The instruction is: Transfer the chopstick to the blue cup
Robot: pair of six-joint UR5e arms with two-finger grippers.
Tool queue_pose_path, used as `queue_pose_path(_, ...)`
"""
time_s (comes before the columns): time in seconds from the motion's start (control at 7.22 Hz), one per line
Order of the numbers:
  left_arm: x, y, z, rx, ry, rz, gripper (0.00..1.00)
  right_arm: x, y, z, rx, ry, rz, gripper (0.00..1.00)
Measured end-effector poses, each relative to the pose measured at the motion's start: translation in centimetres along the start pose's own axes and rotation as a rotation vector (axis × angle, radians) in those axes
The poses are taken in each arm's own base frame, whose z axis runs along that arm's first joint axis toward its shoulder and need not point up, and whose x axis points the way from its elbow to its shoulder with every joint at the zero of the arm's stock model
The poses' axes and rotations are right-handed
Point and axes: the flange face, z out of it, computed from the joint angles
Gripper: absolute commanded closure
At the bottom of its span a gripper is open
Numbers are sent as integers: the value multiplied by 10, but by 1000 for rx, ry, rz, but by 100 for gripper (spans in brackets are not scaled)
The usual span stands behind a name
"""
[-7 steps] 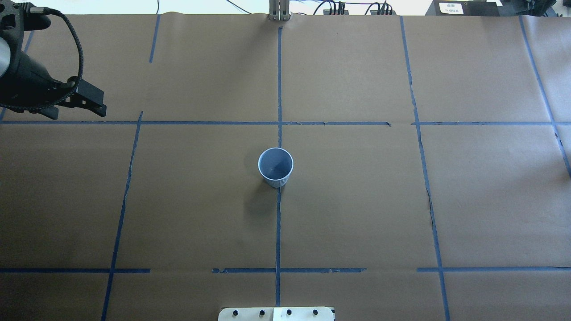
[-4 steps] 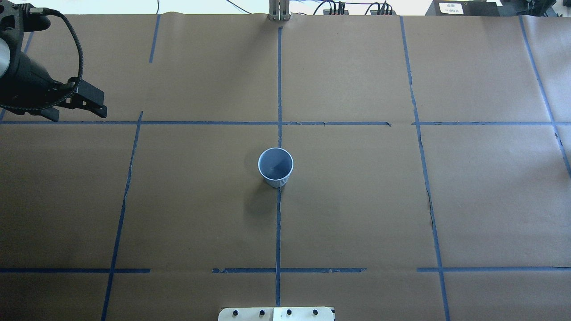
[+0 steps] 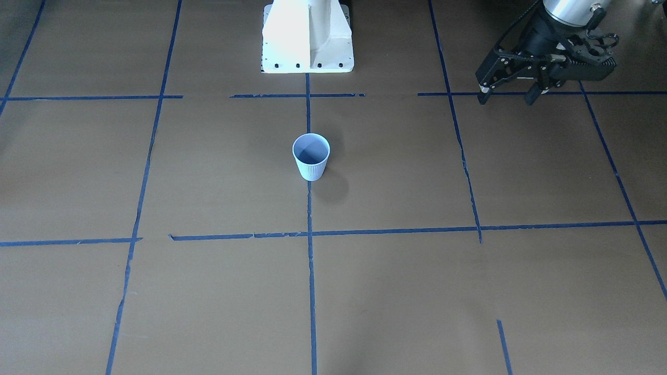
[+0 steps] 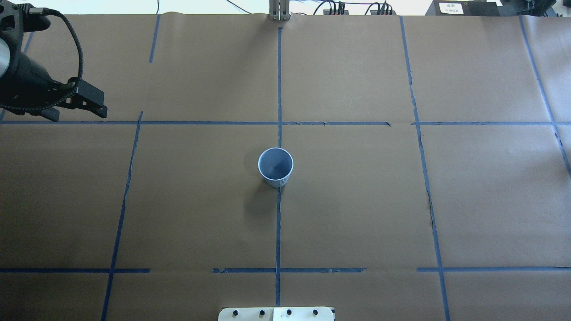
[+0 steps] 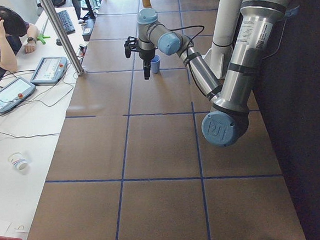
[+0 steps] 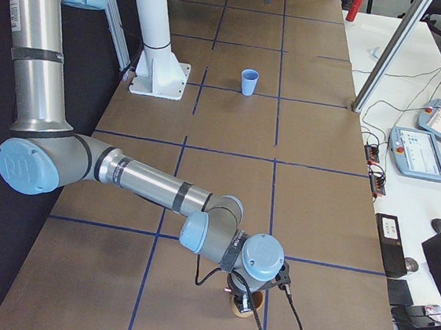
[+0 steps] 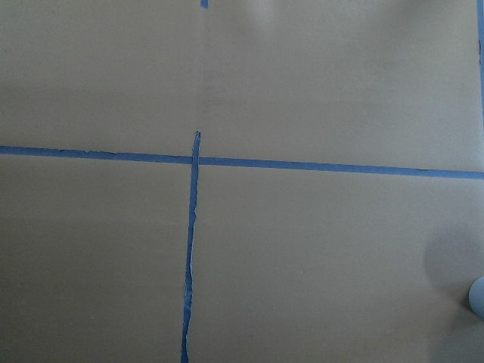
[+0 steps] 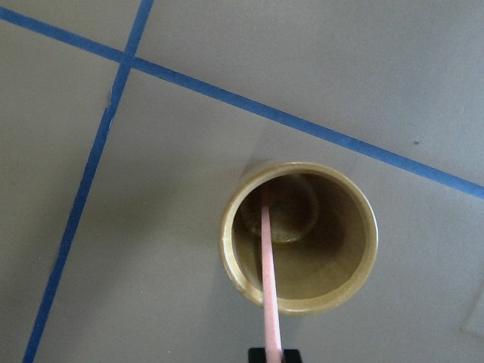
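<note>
The chopstick [image 8: 266, 257] is seen in the R wrist cam standing inside a tan cup [image 8: 336, 253]. Its lower end is down by the cup's base and its shaft passes over the rim on the side nearest the cam. Its upper end runs up to the R hand [image 8: 276, 355], of which only a black sliver shows at the bottom edge. That hand appears to be clenched on the stick's top, though the view is too cropped for certainty. In the R side view the same hand is seen pointing down over the tan cup, at the robot's R end of the surface [image 4: 357, 200], near a crossing of blue tape lines [image 8: 302, 125].

The blue cup [image 3: 311, 167] is placed upright at the ctr of the surface, on the middle tape line, well apart from the tan cup and chopstick.

The L hand [image 3: 508, 96] is held above the surface off to the robot's L, released w/ fingers spread apart, well away from the blue cup.

The surface is covered w/ brown paper. A white robot pedestal [image 3: 307, 36] is set at its edge, in line w/ the blue cup. A seated person [image 5: 0, 29] is visible in the L side view at a side desk.
</note>
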Motion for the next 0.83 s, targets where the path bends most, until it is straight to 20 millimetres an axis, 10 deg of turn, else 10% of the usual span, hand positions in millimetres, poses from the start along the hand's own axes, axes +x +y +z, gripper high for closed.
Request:
queue_pose_path(0.55,6,7,-12,14,22,-3,0,11,26,-14,-8,2,67,100)
queue_pose_path(0.83,8,10,-15,9,34,-5,0,-7,27,-52,-37,0,116,100)
